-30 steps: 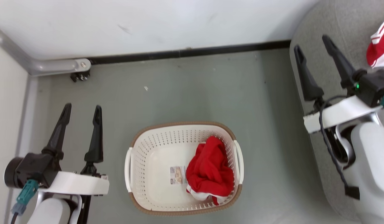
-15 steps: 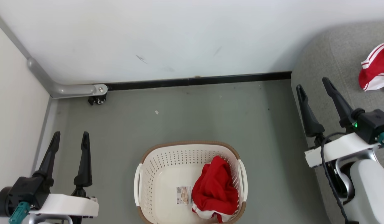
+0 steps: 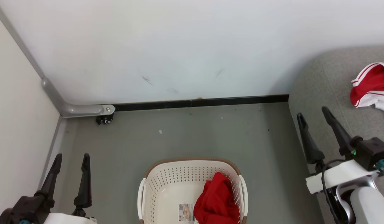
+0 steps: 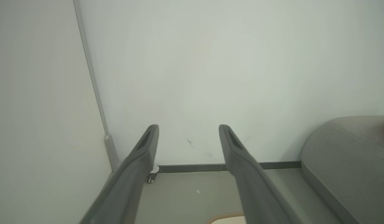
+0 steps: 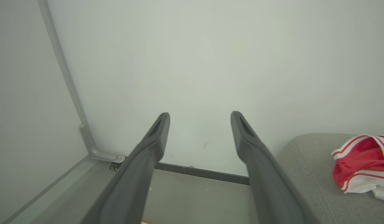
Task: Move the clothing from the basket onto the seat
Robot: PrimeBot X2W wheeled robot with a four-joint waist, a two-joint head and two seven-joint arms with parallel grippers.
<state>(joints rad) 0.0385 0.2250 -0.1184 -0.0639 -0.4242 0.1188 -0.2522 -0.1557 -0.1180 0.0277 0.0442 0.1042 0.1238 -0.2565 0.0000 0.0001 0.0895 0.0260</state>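
Halfway: striped red-white garment [image 3: 369,85] lying on grey woven seat [image 3: 322,84], right edge; plain red garment [image 3: 217,202] sitting in cream perforated basket [image 3: 192,160], bottom centre. Gaping, empty: left gripper [image 3: 72,156], right gripper [image 3: 312,112]. Next: reaching into basket.

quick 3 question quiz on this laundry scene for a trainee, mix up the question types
1. True or false: a plain red garment lies in the basket.
2. Where is the striped red-and-white garment? A: on the seat. B: in the basket. C: held in the jaws.
3. Fill the gap: both arms' jaws stand ____ and hold nothing.

Key: 1 true; 2 A; 3 open.
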